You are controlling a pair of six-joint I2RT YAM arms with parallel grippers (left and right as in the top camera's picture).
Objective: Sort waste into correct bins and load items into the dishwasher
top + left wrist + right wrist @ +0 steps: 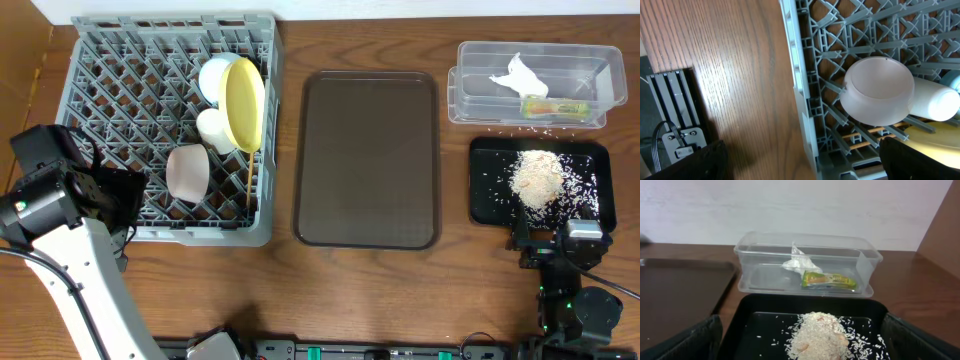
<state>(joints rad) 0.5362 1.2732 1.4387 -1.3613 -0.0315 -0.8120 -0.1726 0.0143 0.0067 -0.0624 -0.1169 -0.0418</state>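
The grey dish rack (100,60) at the left holds a pale yellow plate (244,103) on edge, a pale bowl (215,78), a white cup (213,128), a white bowl (187,172) on its side and thin chopsticks (248,185). My left gripper (112,195) hangs open over the rack's front-left rim (800,100), with nothing held; the white bowl (880,90) and cup (937,102) lie ahead. The clear tub (470,95) holds the napkin (520,75) and wrapper (552,107). Rice (538,175) is heaped in the black tray (485,190). My right gripper (802,347) stands open and empty at that tray's near edge.
A brown serving tray (368,160) lies between the rack and the bins. Loose grains are scattered round the rice heap (817,335) and on the wood near the tub (805,262). A wall stands behind the tub. The arm bases sit along the table's front edge.
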